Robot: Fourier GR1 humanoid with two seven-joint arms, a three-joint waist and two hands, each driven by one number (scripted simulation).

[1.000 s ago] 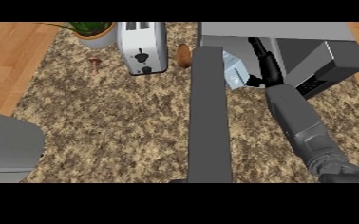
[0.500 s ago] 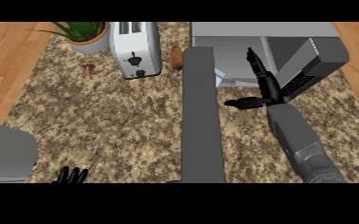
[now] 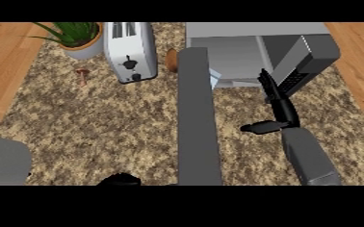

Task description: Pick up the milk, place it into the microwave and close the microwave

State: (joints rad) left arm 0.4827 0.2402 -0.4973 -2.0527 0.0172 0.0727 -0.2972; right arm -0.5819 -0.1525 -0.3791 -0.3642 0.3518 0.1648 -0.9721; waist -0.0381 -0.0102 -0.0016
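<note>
Potted plant point(image 3: 77, 37) beside a silver toaster point(image 3: 130, 51), small brown mushroom point(image 3: 82, 74) on the speckled counter point(image 3: 107, 125).

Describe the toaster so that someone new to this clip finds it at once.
Start at the big grey microwave at the counter's far right side, then look left past its open door. The toaster is the silver box between the door and the potted plant. Only it has two top slots and a dark knob on its near end.

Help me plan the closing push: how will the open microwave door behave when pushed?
The microwave door looks a rigid slab, so it would likely swing as one piece, not flex. The microwave is broad and boxy, so it probably stays put.
</note>
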